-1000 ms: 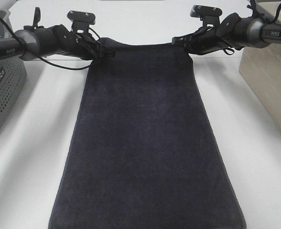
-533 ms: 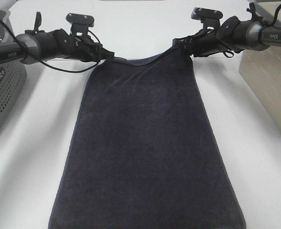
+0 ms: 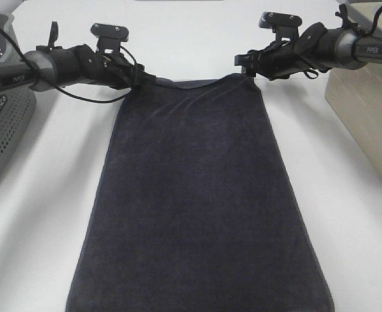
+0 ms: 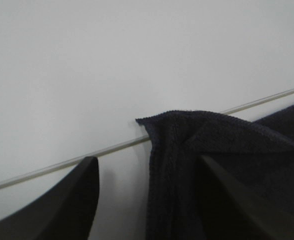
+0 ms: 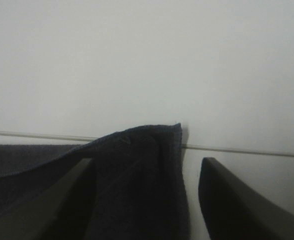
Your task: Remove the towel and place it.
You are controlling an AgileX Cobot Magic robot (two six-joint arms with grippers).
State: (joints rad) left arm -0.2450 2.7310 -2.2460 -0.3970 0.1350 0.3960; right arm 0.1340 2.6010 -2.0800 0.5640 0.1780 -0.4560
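The big dark towel (image 3: 201, 195) lies flat and long down the middle of the white tabletop (image 3: 54, 195). Its near end runs off the bottom of the high view. Its far edge dips a little in the middle, and the two far corners stick up.

The left pincer (image 3: 151, 78) is at the far left corner. Its two fingers (image 4: 52, 200) stand apart. The corner of the towel sticks up between them and leans on one finger, with a gap of bare tabletop beside the other.

The right pincer (image 3: 241, 62) is at the far right corner. Its fingers (image 5: 237, 200) stand apart too. The towel corner sits between them, with a bare gap next to one finger.

A grey basket (image 3: 6, 123) with little holes is at the left edge, well away from the towel. A pale box (image 3: 366, 110) is at the right edge. Wide strips of bare tabletop run down both long sides of the towel.
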